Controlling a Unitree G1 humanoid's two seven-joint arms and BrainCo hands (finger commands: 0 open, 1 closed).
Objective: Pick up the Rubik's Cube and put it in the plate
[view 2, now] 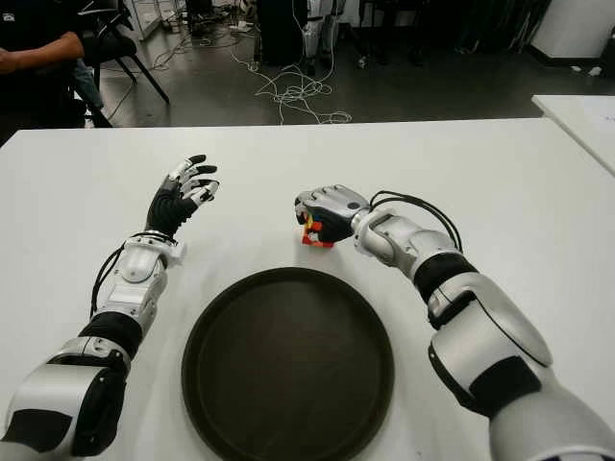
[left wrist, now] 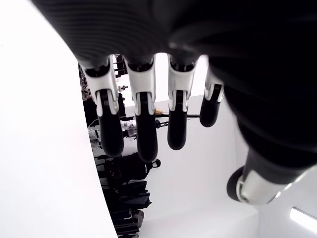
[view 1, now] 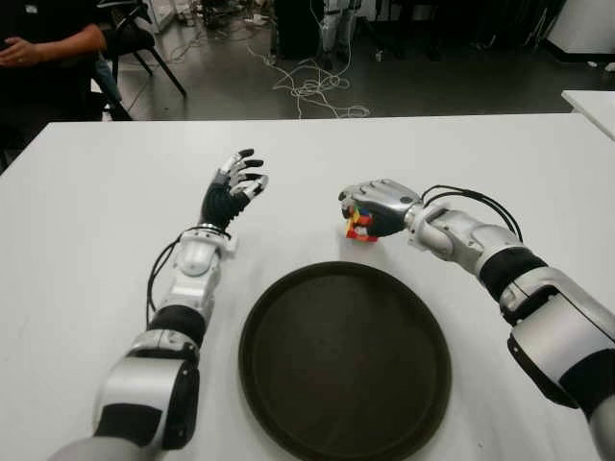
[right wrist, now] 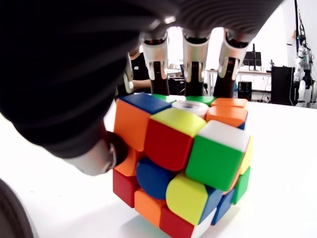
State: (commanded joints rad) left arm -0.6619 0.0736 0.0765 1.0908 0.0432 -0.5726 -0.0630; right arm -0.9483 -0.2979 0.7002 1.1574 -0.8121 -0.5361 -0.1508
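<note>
The right hand [view 1: 377, 206] sits on top of the cube [view 1: 359, 227], and the cube sits on the white table [view 1: 106, 182]. The fingers [right wrist: 192, 64] hang over the far side of the cube and the thumb [right wrist: 96, 156] presses a near side. So the hand is wrapped around the cube, holding it. The cube looks like it is touching the table, not lifted yet.

The plate [view 1: 344, 360] is the place to go. It lies just beside the right hand, on the side closer to the robot's body. The cube is near the plate's far rim, but outside it. So I think the next move is a small lift, then a short pull back over the plate.

The right arm reaches forward and bends in toward the middle, with the back of the hand facing up.

The left hand [view 1: 233, 184] is farther from the cube, off to the left side of it. Its fingers [left wrist: 142, 126] are spread out and hold nothing, with the hand tipped up
</note>
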